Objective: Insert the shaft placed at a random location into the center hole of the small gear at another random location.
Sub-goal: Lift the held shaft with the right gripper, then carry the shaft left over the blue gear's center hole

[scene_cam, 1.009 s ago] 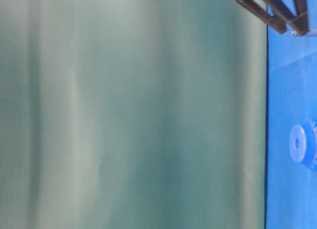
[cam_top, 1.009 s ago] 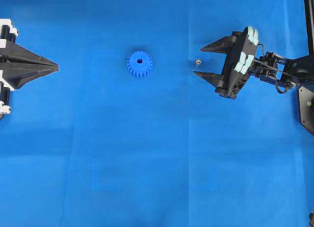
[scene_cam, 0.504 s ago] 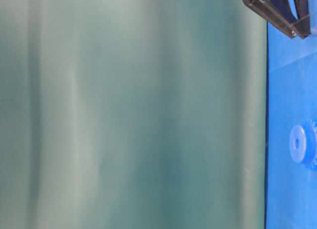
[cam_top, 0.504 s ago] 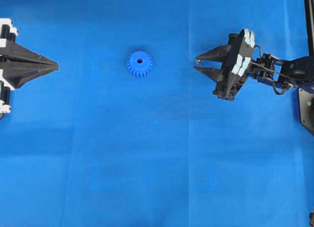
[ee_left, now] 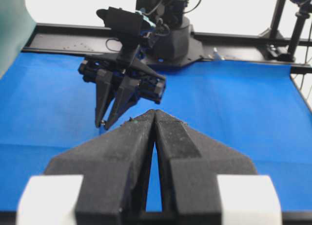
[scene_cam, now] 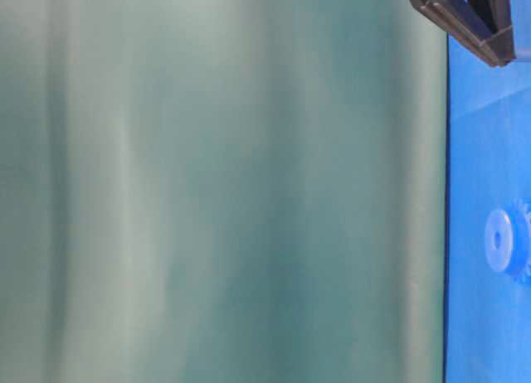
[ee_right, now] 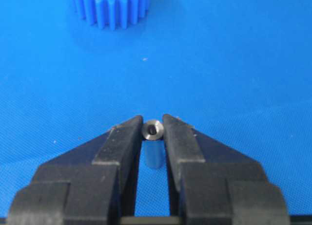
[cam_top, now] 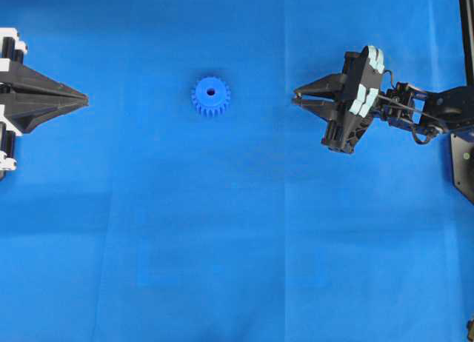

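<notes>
Where the right gripper [ee_right: 153,137] clamps it, shaft [ee_right: 153,147] upright between fingertips at lower centre, small gear [ee_right: 111,8] upper left, left gripper [ee_left: 155,119] closed.

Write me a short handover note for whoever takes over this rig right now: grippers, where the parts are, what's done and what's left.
Right gripper: jaws shut on the shaft, which stands upright between the tips, seemingly still at cloth level.
Left gripper: shut, empty, parked at the left edge.
Small gear: flat on the blue cloth, between the two grippers, center hole facing up and free.
Done: shaft grasped.
Left: lift it, carry it over to the gear, line it up with the hole, lower it in, release.
</notes>
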